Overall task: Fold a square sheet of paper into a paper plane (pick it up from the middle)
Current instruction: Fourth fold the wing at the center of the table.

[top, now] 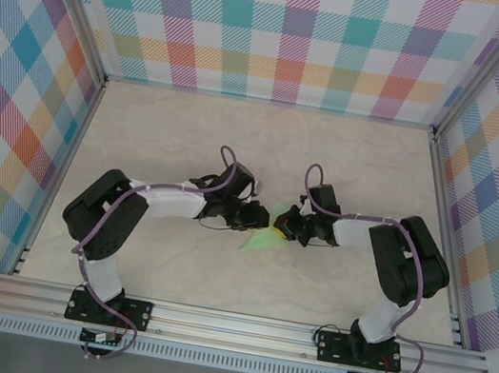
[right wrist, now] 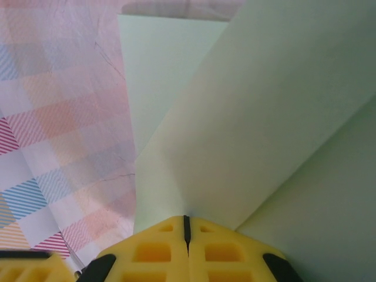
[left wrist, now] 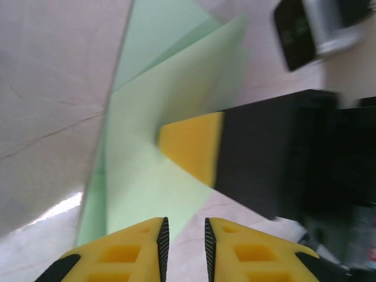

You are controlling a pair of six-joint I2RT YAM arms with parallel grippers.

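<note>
The square sheet of paper (top: 264, 239) is pale mint-green and lies folded into a pointed paper plane shape, with sharp creases, at the table's middle between both arms. My right gripper (right wrist: 187, 226) is shut on one of its flaps (right wrist: 264, 117), which rises from between the fingers. In the left wrist view the paper (left wrist: 158, 117) spreads ahead, with the right gripper's yellow finger (left wrist: 191, 144) on it. My left gripper (left wrist: 184, 235) stands slightly open just off the paper's near edge. Bare table shows in its gap. From above, the left gripper (top: 258, 217) and right gripper (top: 286, 224) nearly meet.
The tabletop (top: 237, 146) is pale marble-patterned, walled by checked panels (top: 287, 29) at the back and both sides. An aluminium rail (top: 235, 324) runs along the near edge, carrying both arm bases. Open table lies behind and in front of the paper.
</note>
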